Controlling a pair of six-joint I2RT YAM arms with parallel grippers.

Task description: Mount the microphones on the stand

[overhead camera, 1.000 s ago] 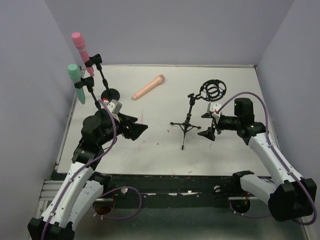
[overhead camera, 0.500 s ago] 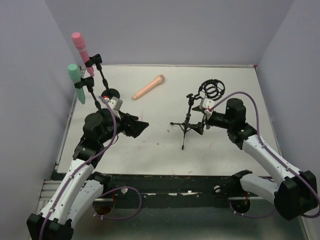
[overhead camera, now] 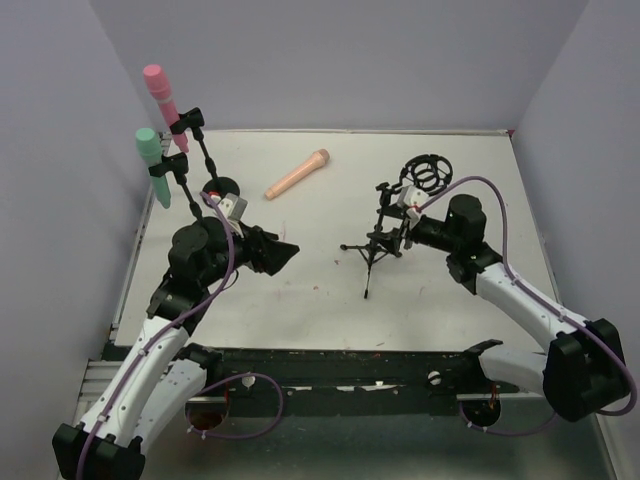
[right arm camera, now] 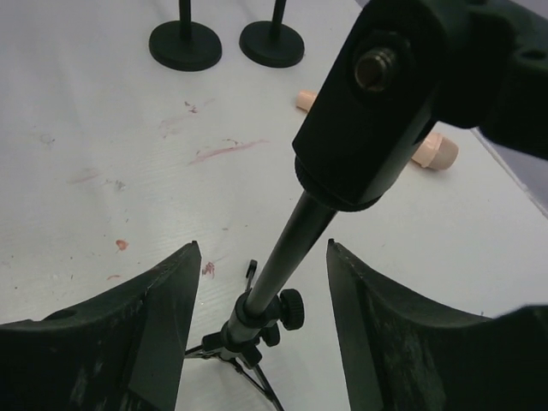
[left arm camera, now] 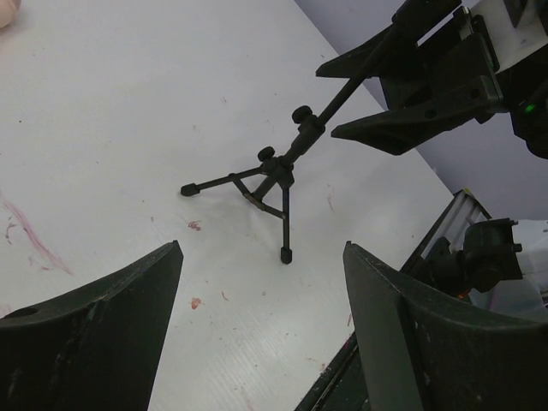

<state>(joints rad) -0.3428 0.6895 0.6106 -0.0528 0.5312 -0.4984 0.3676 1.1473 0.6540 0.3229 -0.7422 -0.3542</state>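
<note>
The pink microphone and the mint green microphone sit clipped in two round-based stands at the far left. The peach microphone lies loose on the table at the back; its end shows in the right wrist view. A black tripod stand with a ring shock mount stands mid-table, also in the left wrist view. My right gripper is open with its jaws on either side of the tripod's pole, not touching. My left gripper is open and empty, left of the tripod.
Two round black bases of the left stands rest on the white table. Grey walls close in the table on the left, back and right. The table's front edge and black frame lie near the left gripper.
My right gripper has moved left, from beside the tripod to around its pole. The left arm has barely shifted. The microphones have not moved.
</note>
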